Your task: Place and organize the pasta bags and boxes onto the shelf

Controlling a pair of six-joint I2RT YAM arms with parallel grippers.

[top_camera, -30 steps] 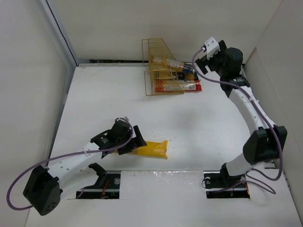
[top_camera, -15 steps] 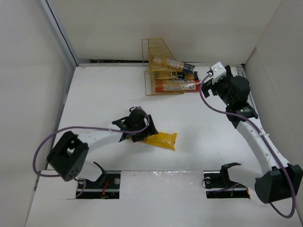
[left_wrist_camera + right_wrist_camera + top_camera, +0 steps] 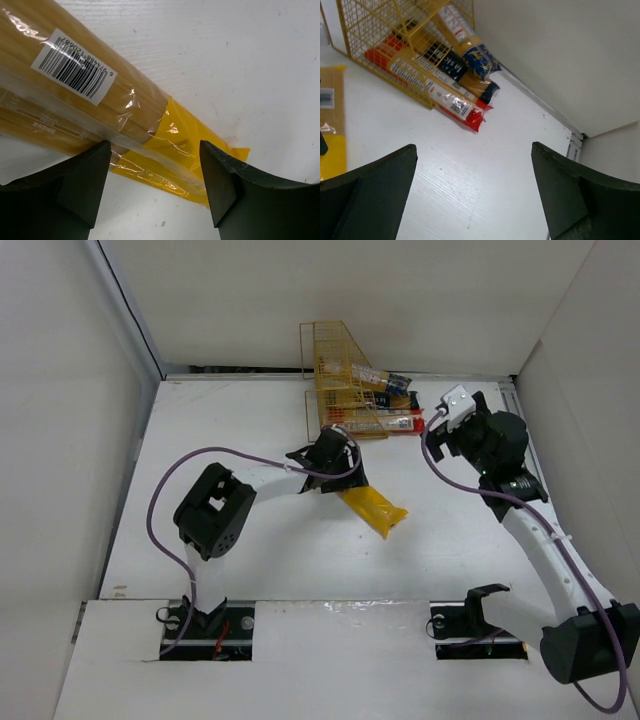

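The left hand (image 3: pixel 155 145) is opening over the plain yellow bag (image 3: pixel 372 508), one finger on each side, close to one end. The rest of the bag lies out from the hand toward 5 o'clock, on the white desk (image 3: pixel 220 420). The wire shelf (image 3: pixel 340 370) stands near the hand at about 12 o'clock, by the back wall. The right hand (image 3: pixel 472 147) has its fingers wide apart with nothing in them, and it is moving at about 4 o'clock from the shelf. I think the job now is to put this last bag on the shelf. To do it well, the hand should turn the bag so it lies the same way as the shelf, lift the far end so it does not catch the wire, and slide it in slowly. A soft grip is best, as the thin pasta may snap. Count them: four packs. Three are on the shelf, with their ends sticking out at 3 o'clock: the red-and-white bag (image 3: pixel 452 102), the yellow-orange pack with a dark blue label (image 3: pixel 445 62) and the clear bag with blue ends (image 3: pixel 470 45). One shelf, two hands.
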